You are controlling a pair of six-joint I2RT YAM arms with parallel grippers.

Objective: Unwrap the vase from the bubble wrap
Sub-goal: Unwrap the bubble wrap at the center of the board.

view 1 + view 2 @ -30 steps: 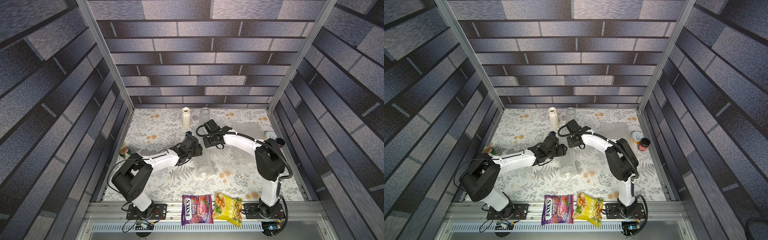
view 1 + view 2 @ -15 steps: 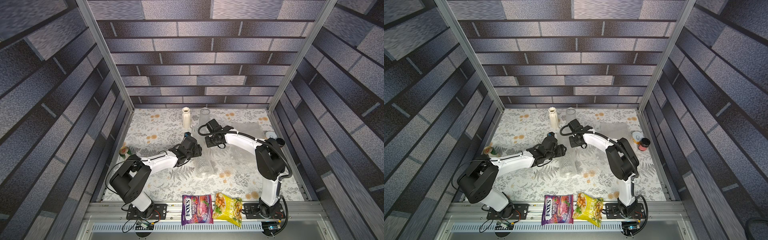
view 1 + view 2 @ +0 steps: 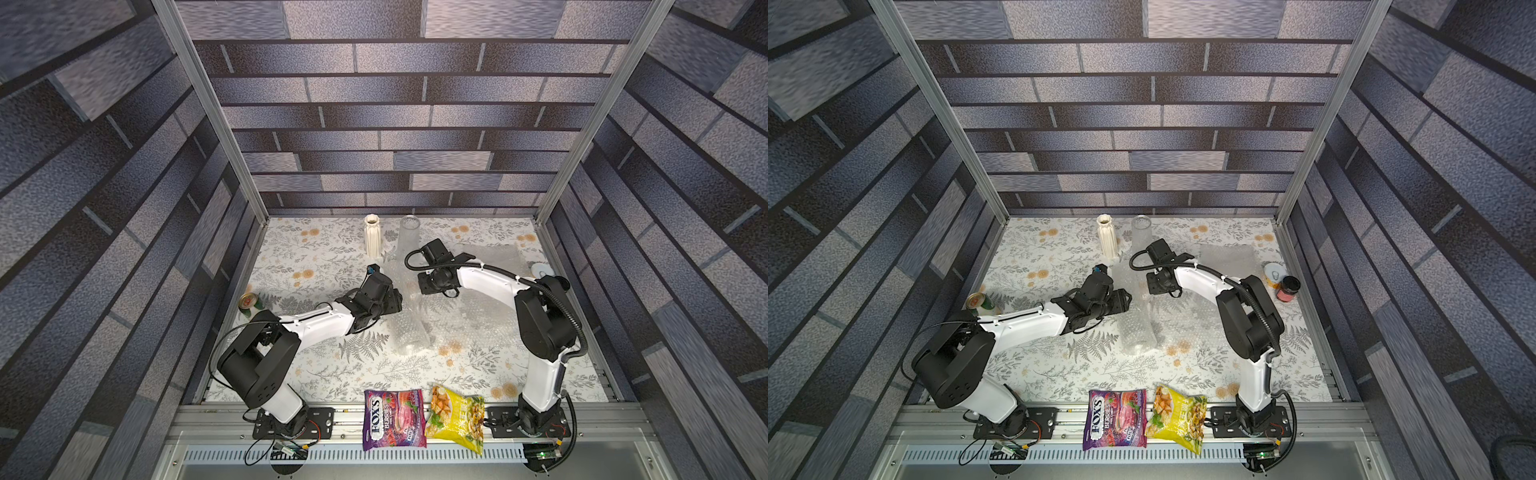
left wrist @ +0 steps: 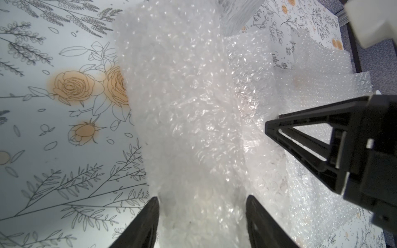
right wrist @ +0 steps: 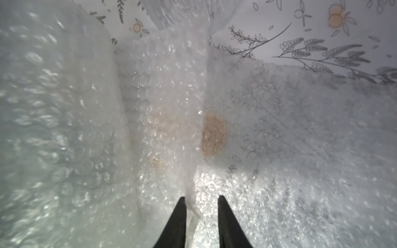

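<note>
A roll of bubble wrap [image 3: 409, 332] [image 3: 1136, 332] lies along the middle of the flowered table, and whatever it holds is hidden. My left gripper [image 3: 397, 301] [image 4: 202, 197] is part open around the roll's far end, one finger on each side. From the roll a loose sheet [image 5: 279, 150] spreads flat to the right. Over its raised edge stands my right gripper [image 3: 422, 289] [image 5: 201, 197], open, with the fold of the sheet loose between its fingers. A bare white ribbed vase [image 3: 372, 235] stands upright at the back.
A clear cylinder [image 3: 409, 237] stands beside the white vase. Another bubble sheet [image 3: 490, 257] lies at the back right. A can [image 3: 249, 301] stands by the left wall, a tin [image 3: 1275, 274] and a red jar [image 3: 1288, 287] by the right wall. Two snack bags [image 3: 392, 419] rest on the front rail.
My right gripper's jaws have parted, letting go of the sheet's edge, and it has hardly shifted. The left gripper stays around the roll.
</note>
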